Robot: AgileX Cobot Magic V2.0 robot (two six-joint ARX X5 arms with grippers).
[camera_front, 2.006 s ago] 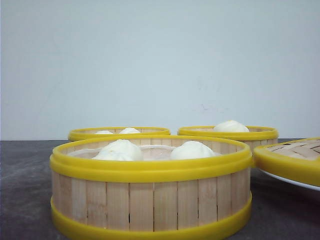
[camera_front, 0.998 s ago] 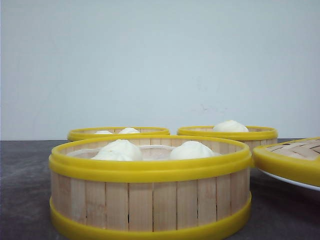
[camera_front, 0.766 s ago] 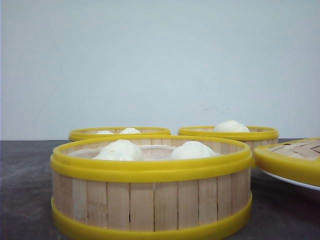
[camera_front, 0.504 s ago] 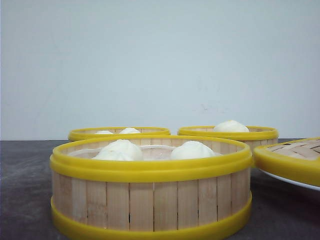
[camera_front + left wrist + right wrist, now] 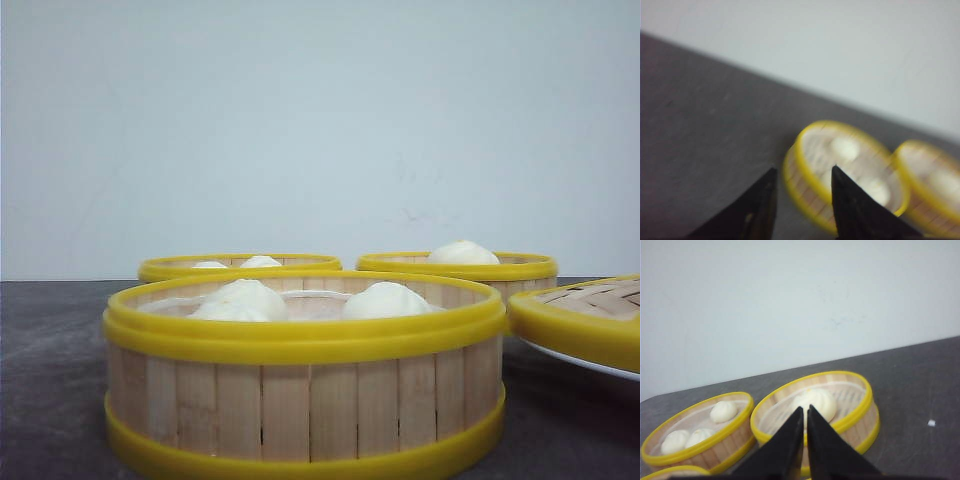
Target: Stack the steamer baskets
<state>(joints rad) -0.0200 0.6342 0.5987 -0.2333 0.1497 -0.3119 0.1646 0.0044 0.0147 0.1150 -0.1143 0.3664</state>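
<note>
Nothing is stacked yet: all three round bamboo-slat steamer baskets with yellow rims (image 5: 305, 400) sit apart on the dark table (image 5: 50, 380), so the spread-fingered left gripper (image 5: 800, 192) likely grasps first, while the right gripper (image 5: 803, 422) hangs closed, empty.

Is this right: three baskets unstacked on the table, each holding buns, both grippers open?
Not quite. The right gripper is shut, fingertips nearly touching, as the right wrist view shows. The left gripper is open, and the three steamer baskets are unstacked, with buns.
</note>
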